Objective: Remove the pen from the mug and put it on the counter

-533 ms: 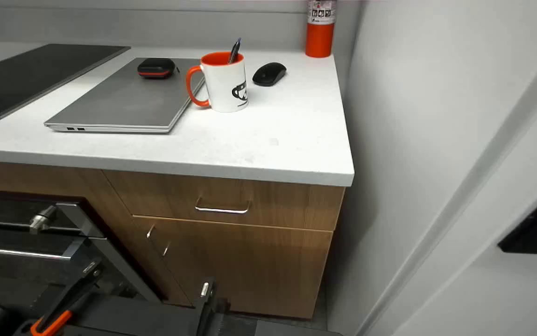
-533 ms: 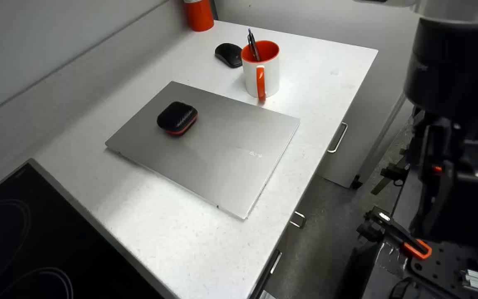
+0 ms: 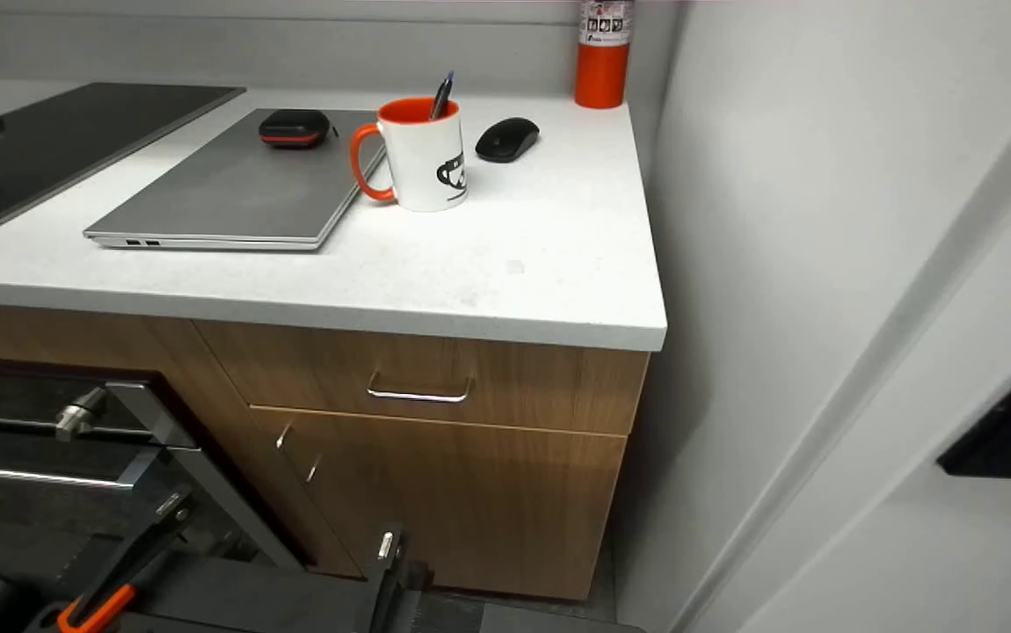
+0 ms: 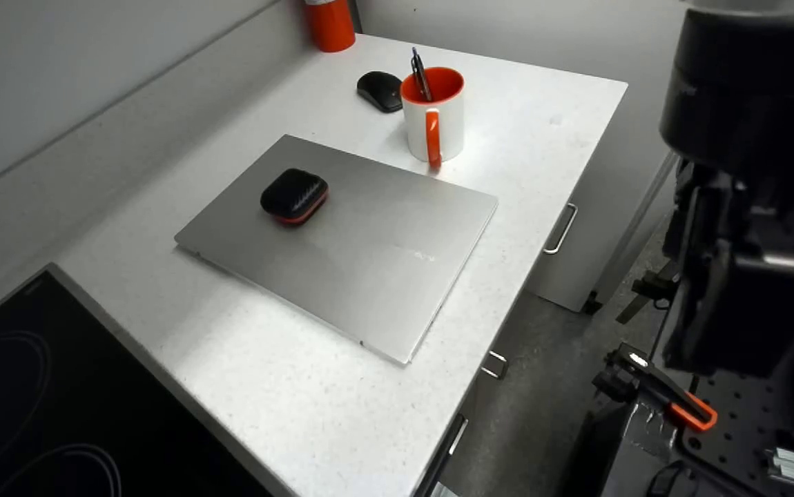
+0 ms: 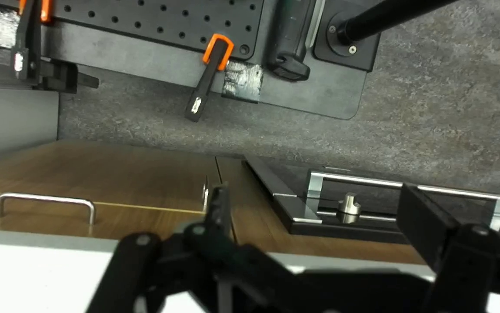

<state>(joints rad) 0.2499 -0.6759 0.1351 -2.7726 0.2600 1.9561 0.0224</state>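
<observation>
Pen [image 3: 441, 98] leaning in the mug [image 3: 422, 163], tip poking above the rim; mug upright on the bench [image 3: 549, 255]; my hand [image 5: 315, 198] hangs well away, jaws wide apart; nothing's done yet, I'd judge; grasp, lift-out and laying down all remain.

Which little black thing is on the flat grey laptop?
The rounded black case with a red stripe; the plain black computer mouse lies on the smooth white counter.
</observation>
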